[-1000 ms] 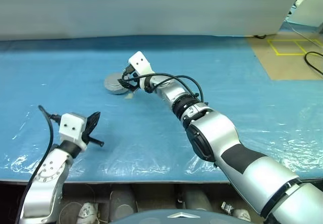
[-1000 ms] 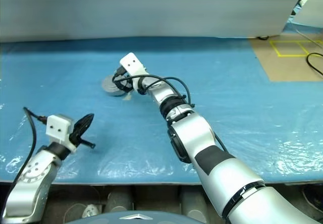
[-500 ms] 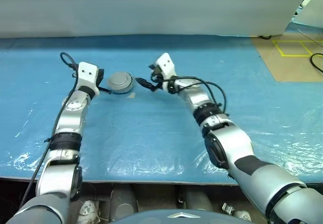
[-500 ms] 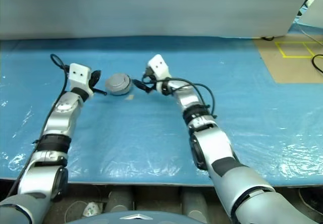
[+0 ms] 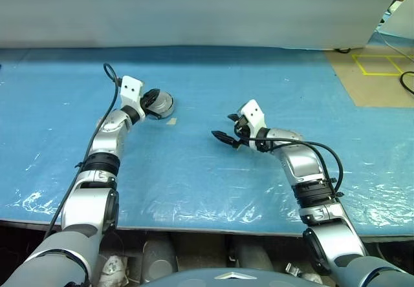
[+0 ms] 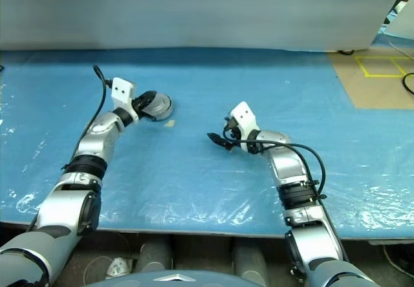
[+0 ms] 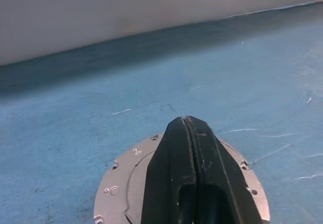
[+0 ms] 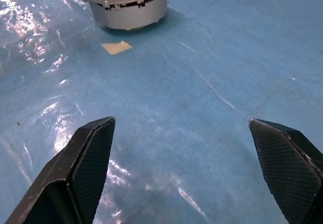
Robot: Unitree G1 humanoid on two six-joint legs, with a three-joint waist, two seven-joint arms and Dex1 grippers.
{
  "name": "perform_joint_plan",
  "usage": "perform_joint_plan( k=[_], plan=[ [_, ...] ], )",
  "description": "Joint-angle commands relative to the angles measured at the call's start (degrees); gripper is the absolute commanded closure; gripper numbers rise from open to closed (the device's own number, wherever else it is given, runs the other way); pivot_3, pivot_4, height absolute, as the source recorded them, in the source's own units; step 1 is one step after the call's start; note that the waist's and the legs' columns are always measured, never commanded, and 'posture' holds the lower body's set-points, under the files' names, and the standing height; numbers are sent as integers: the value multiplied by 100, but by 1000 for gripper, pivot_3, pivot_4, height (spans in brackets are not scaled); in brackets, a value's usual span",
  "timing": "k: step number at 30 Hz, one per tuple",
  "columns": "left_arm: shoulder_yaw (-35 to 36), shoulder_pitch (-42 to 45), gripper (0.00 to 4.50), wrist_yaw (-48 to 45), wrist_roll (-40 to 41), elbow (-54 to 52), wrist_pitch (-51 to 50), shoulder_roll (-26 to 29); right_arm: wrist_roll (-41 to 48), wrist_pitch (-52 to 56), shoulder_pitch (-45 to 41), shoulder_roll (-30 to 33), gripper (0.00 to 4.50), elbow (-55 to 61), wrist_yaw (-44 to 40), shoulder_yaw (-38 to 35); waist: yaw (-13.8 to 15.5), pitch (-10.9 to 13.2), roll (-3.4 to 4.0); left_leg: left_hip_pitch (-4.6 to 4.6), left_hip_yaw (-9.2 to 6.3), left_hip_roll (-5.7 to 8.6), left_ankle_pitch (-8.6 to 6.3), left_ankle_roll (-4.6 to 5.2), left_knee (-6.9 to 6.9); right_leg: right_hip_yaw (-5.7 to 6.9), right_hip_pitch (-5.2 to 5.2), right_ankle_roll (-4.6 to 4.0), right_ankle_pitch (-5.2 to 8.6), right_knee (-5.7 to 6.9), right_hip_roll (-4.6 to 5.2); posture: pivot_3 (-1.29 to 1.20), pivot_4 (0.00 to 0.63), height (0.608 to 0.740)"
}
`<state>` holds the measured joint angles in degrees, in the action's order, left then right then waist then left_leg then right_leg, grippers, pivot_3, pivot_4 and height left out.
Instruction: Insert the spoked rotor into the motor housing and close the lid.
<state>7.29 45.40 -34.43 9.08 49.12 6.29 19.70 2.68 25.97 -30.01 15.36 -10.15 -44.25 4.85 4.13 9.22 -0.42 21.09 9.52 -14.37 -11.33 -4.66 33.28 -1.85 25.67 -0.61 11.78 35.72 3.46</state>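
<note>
A: Where do we find the motor housing [image 5: 160, 104]?

B: We see it in the upper left of the frame in the left eye view, sitting flat on the blue-covered desk [image 5: 207, 170], its round face turned upward. Being a drum, it has no long axis along the desk; its axis stands upright. In the right wrist view we make out a silver side wall with dark gaps beneath the lid [image 7: 118, 183], which lies on top of it.

A: And the left end effector [image 5: 151, 99]?

B: Its two black fingers [image 7: 189, 168] are pressed together, gripping nothing, and they lie over the lid's top. We cannot tell whether they touch it.

A: The right end effector [image 5: 223, 138]?

B: It hangs near the middle of the frame, well apart from the housing, fingers spread wide and empty above the bare desk. A small pale tab [image 8: 116, 47] lies just beside the drum.
</note>
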Motion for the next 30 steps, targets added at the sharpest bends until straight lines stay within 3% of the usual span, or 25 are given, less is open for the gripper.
perform_joint_plan(
  k=[1,14,30],
  plan=[
    [105,111,4500,-167,155,34,8,-18,165,58,-49,-27,19,388,159,-6,1,0,0,2,0,1,0,0,0,0,0,1,-1,-1,1,0,150,740],
    [-3,473,84,69,-56,663,100,-41,329,201,105,-18,0,705,489,59,7,0,-1,7,-10,7,0,-1,-10,9,-2,17,-10,-7,5,0,150,740],
    [-22,761,35,629,-298,1277,-246,-184,518,245,171,78,0,942,739,3,5,1,-1,-3,-31,19,0,-1,-17,15,-29,19,-10,-26,13,0,150,740]
  ],
)
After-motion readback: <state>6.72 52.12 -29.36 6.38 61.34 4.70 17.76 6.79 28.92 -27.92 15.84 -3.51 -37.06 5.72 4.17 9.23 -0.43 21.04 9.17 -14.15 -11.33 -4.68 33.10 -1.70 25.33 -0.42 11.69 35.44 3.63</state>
